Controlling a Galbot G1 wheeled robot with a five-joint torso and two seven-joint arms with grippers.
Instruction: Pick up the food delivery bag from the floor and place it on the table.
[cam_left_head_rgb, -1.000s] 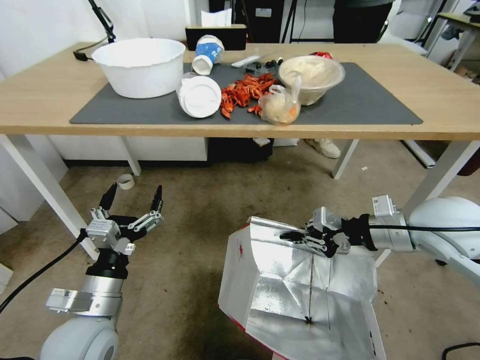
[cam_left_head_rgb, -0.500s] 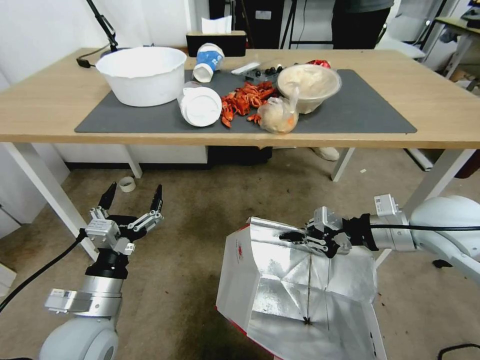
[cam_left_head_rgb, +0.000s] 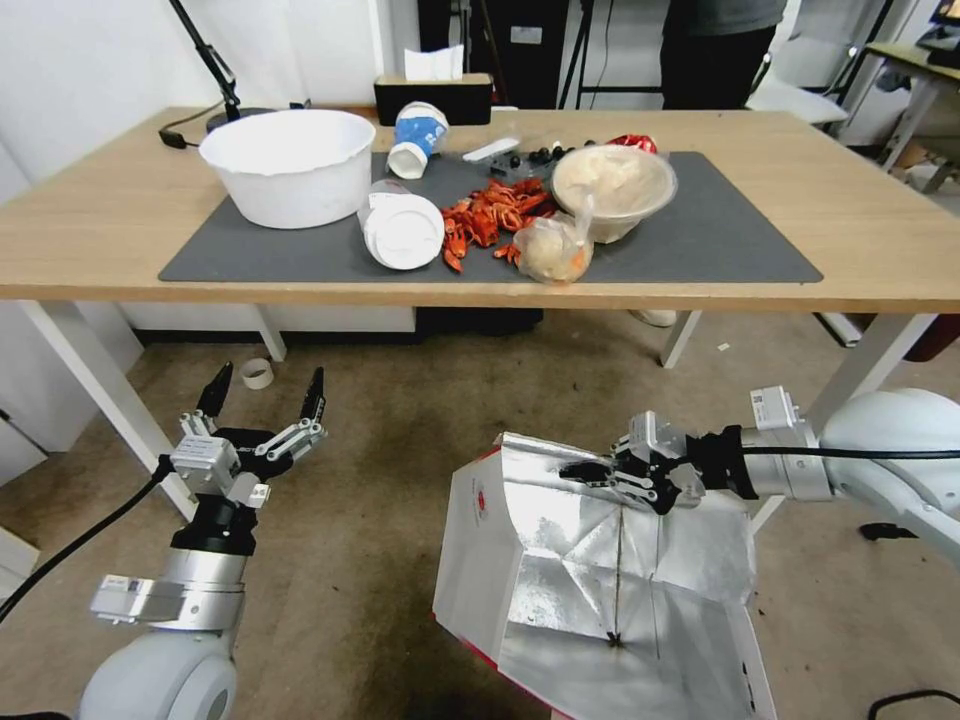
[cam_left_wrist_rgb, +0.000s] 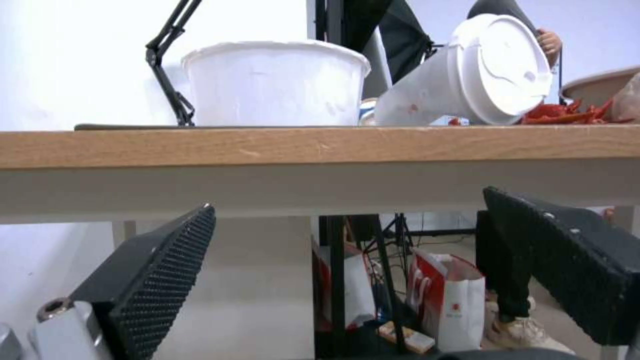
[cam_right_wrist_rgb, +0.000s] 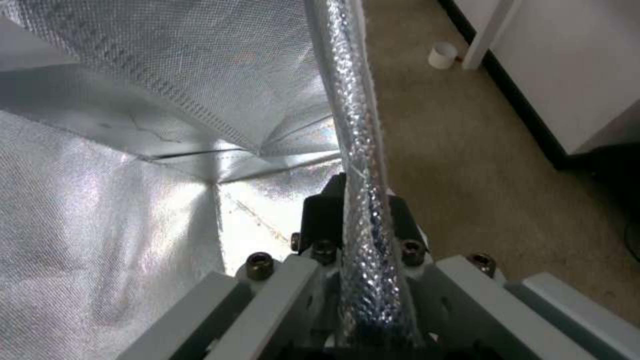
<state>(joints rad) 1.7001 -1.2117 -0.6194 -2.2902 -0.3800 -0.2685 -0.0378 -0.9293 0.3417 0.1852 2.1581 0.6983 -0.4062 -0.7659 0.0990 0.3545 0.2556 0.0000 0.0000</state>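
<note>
The food delivery bag (cam_left_head_rgb: 480, 540), white with a small red logo and a silver foil lining (cam_right_wrist_rgb: 133, 150), gapes toward me low by the carpet in front of the table (cam_left_head_rgb: 90, 230). My right gripper (cam_left_head_rgb: 592, 470) is shut on the bag's upper rim. The right wrist view shows the foil edge pinched between the fingers (cam_right_wrist_rgb: 320, 215). My left gripper (cam_left_head_rgb: 265, 395) is open and empty, pointing up below the table's front edge (cam_left_wrist_rgb: 320, 145), well left of the bag. The bag's bottom is hidden.
The dark mat (cam_left_head_rgb: 720, 230) carries a white bowl (cam_left_head_rgb: 285, 165), tipped cups (cam_left_head_rgb: 403, 228), red shells (cam_left_head_rgb: 490, 210), a lidded food bowl (cam_left_head_rgb: 612, 185) and a small knotted plastic bag (cam_left_head_rgb: 553, 248). White table legs (cam_left_head_rgb: 90, 400) (cam_left_head_rgb: 870, 360) flank the floor space. A tape roll (cam_left_head_rgb: 257, 373) lies by the left leg.
The whole picture has shifted, so the table sits lower in it: the camera moved. Both grippers and the bag keep their places, with the right gripper still holding the rim.
</note>
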